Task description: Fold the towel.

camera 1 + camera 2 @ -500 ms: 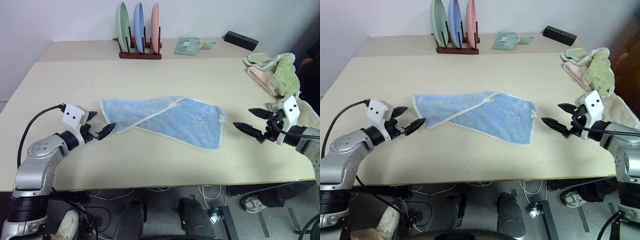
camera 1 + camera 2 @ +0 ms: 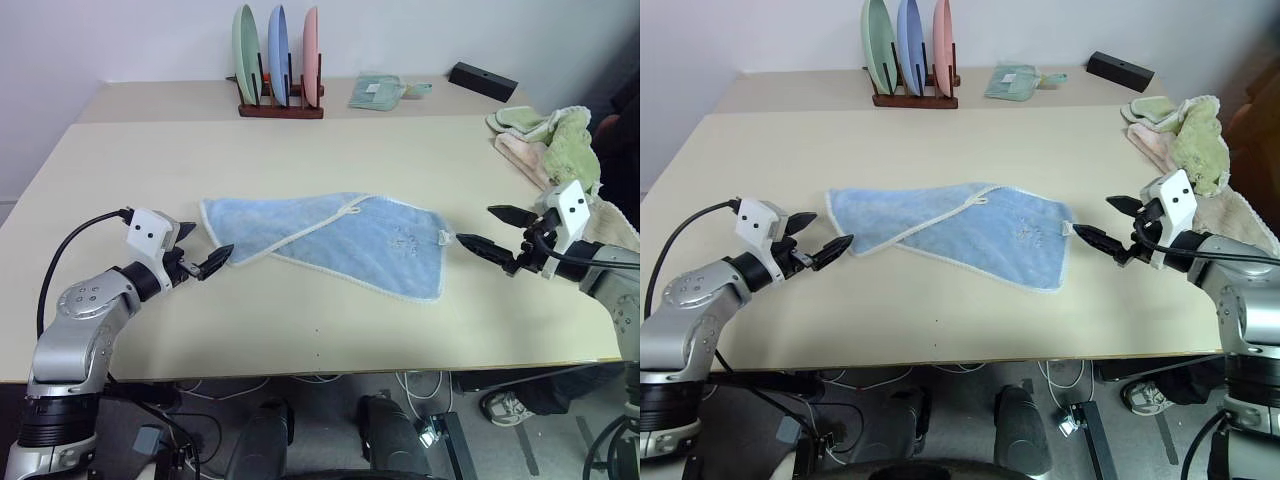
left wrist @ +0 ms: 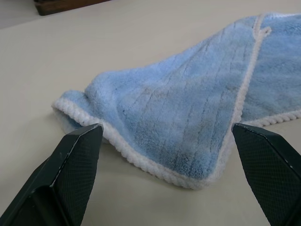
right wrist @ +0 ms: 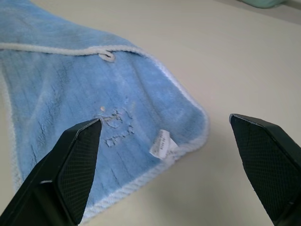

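The wide, pale beige table [image 2: 330, 300] carries everything, and the light blue terry hand towel with white piped edging [image 2: 330, 240] lies near the middle of its top, spread loosely with one flap already turned diagonally over the rest. It is rumpled rather than square, so the fold looks only begun.

Left of the towel, the left gripper [image 2: 200, 255] sits low over the tabletop with its black fingers spread apart and empty, aimed at the towel's rounded left corner. The left wrist view frames that corner between the two fingers, which suggests it is lined up to pinch there. Right of the towel, the right gripper [image 2: 490, 232] is likewise wide apart and holds nothing, pointing at the right corner where the small white tag [image 4: 161, 142] sticks out. The two arms seem posted at opposite ends so the cloth can be lifted evenly.

On the towel's upper flap, the small white loop [image 4: 107, 55] lies flat beside the piping.
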Robot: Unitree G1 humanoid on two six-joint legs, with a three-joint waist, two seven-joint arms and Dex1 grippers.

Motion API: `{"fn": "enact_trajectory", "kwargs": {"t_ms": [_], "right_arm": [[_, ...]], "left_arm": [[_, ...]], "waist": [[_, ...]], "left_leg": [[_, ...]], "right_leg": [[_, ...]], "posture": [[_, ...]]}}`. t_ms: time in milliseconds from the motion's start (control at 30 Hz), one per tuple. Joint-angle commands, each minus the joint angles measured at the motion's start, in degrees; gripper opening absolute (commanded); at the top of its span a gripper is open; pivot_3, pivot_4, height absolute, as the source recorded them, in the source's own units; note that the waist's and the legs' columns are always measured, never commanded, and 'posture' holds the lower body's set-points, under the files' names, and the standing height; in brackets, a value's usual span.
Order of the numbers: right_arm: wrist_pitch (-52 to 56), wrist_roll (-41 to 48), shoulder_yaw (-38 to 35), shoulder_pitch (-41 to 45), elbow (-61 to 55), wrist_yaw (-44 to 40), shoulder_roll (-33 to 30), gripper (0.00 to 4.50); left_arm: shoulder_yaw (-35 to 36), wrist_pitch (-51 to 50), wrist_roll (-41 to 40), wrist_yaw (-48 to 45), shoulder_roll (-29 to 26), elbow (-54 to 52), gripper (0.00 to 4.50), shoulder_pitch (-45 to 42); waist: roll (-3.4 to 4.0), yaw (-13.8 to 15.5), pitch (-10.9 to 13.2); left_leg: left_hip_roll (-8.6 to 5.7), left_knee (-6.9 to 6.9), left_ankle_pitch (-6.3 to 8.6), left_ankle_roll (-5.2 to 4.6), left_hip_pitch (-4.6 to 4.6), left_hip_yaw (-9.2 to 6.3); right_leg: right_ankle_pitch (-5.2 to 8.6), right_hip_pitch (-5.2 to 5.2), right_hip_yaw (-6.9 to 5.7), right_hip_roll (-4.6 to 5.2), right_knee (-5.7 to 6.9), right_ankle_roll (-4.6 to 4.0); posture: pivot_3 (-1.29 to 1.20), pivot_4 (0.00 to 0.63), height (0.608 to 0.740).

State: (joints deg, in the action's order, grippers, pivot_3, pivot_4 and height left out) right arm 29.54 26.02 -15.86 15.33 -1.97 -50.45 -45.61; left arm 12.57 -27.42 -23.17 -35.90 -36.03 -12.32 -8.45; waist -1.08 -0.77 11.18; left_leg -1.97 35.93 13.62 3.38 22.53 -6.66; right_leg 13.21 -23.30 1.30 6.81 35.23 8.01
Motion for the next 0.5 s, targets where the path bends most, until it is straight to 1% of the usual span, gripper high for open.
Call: {"fn": "enact_trajectory", "kwargs": {"t_ms": [33,100,267,333,400,500], "right_arm": [[-1.14,0.0,0.75,1.02,-1.69,0.91,1.2,4.43],[-0.34,0.7,1.04,1.24,-2.48,1.47,1.96,4.43],[2.31,2.71,1.14,-0.92,-5.26,2.62,3.49,4.43],[2.58,3.12,0.7,-2.34,-7.44,3.18,3.77,4.43],[2.86,3.62,0.12,-3.22,-8.93,4.21,4.39,4.43],[2.65,3.31,0.13,-5.08,-10.61,6.23,5.54,4.43]], "left_arm": [[-0.38,0.0,-0.57,-0.04,0.2,-3.55,4.5,-0.4],[-2.56,-0.78,-0.82,-1.11,0.54,-5.1,4.5,-0.58],[-12.01,-1.34,1.12,-6.81,-1.07,-8.02,4.5,-2.82],[-16.73,0.0,5.23,-8.16,-2.72,-7.99,4.5,-4.74],[-19.72,1.78,8.98,-8.3,-3.53,-6.08,4.5,-6.78],[-21.28,3.75,14.08,-5.81,-3.38,-0.79,4.5,-9.81]], "waist": [[0.0,0.02,0.0],[0.0,0.01,0.0],[0.01,0.16,0.0],[0.01,0.09,0.0],[0.02,0.03,0.0],[0.02,-0.02,0.0]], "left_leg": [[0.0,0.01,0.0,0.0,0.0,0.0],[0.0,0.0,0.0,0.0,0.0,0.0],[-0.01,0.02,0.0,0.0,0.01,0.0],[-0.01,0.01,0.0,0.0,0.0,0.0],[-0.01,0.02,0.0,0.0,0.0,0.0],[-0.01,0.01,0.0,0.0,-0.02,0.01]], "right_leg": [[0.0,0.0,0.0,0.0,0.0,0.0],[0.0,0.0,0.0,0.0,0.0,0.0],[0.0,0.03,0.0,0.0,-0.01,0.0],[0.0,0.02,0.0,0.0,0.01,0.0],[0.0,0.01,0.0,0.0,0.01,0.0],[0.0,0.02,0.01,-0.01,0.01,0.0]], "posture": [[0.0,0.15,0.74],[0.0,0.15,0.74],[0.0,0.15,0.74],[0.0,0.15,0.74],[0.0,0.15,0.74],[0.0,0.15,0.74]]}}
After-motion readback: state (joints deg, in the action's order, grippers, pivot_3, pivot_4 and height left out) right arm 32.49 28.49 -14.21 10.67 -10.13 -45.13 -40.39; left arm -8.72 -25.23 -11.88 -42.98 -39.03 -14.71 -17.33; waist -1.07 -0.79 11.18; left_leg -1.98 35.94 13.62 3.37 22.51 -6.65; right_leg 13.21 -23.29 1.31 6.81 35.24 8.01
